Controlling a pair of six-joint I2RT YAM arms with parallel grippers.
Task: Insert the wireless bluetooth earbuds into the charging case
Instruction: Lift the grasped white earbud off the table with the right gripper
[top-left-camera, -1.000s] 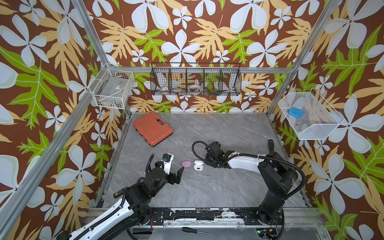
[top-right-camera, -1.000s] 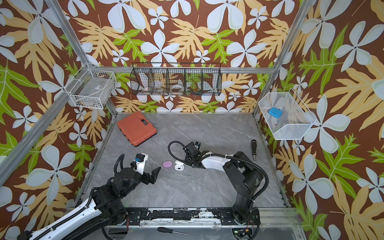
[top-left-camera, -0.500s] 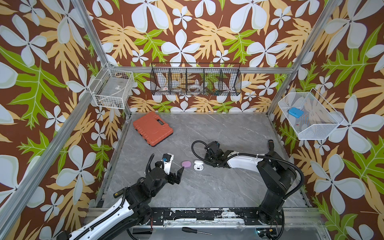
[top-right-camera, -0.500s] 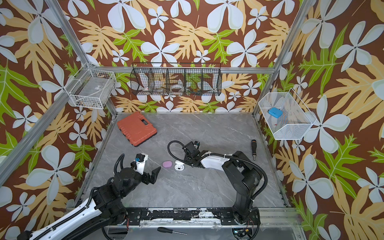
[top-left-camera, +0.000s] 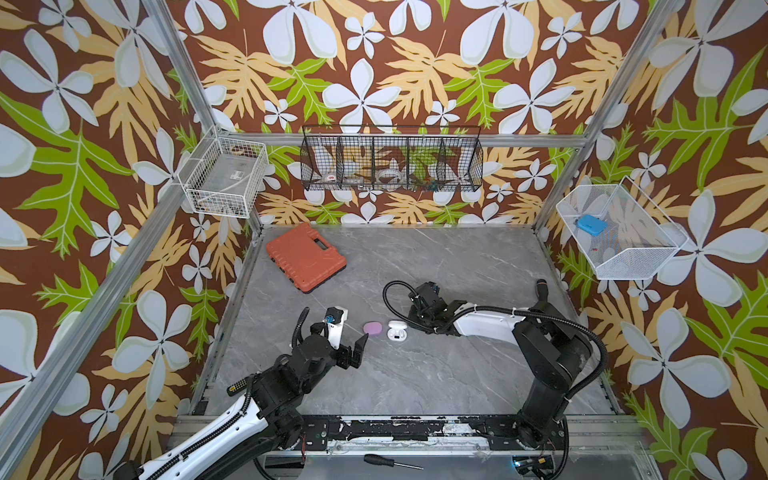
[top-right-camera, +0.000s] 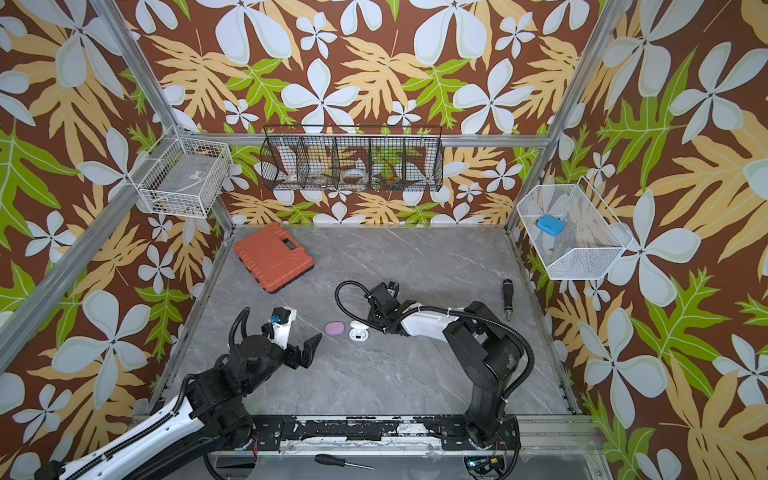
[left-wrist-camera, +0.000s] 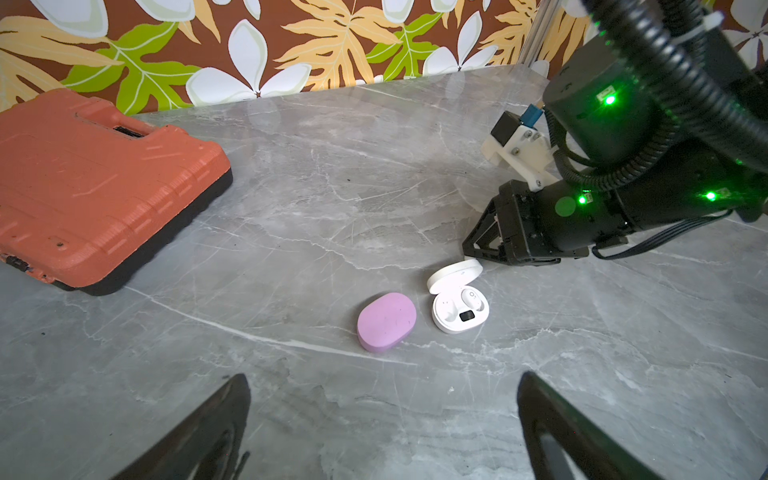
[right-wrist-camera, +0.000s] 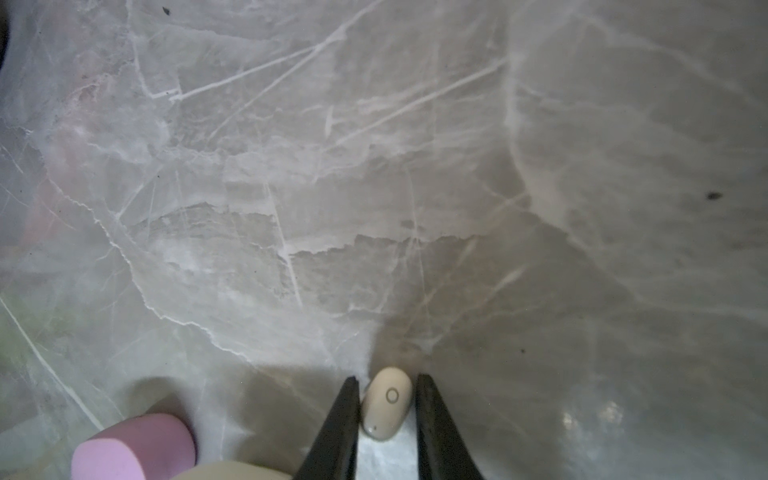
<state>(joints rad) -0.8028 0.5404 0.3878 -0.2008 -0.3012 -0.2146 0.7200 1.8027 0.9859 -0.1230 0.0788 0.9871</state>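
Grey marble-look counter (top-left-camera: 436, 374), seen from above. What lies nearest the front?

A black-handled screwdriver (top-left-camera: 390, 460) lies just in front of the front rail (top-left-camera: 415, 428). Just beyond, at the left, the left gripper (left-wrist-camera: 384, 380) hovers with its black fingers spread wide, holding nothing.

And the earbuds?

Mid-counter, a closed lilac pebble-shaped plastic case (top-left-camera: 372, 328) lies just beside an open white charging case (top-left-camera: 396, 332). One small white earbud (left-wrist-camera: 472, 298) sits in a slot of the white case; the neighbouring slot looks bare. Just behind the raised lid, the right gripper (right-wrist-camera: 388, 377) has its fingers drawn nearly together, pinching another white rounded plastic earbud (right-wrist-camera: 386, 403) low over the counter.

Further back?

An orange ribbed plastic tool case (top-left-camera: 305, 257) lies flat at the back left. A black wire basket (top-left-camera: 390, 160) hangs on the back wall.
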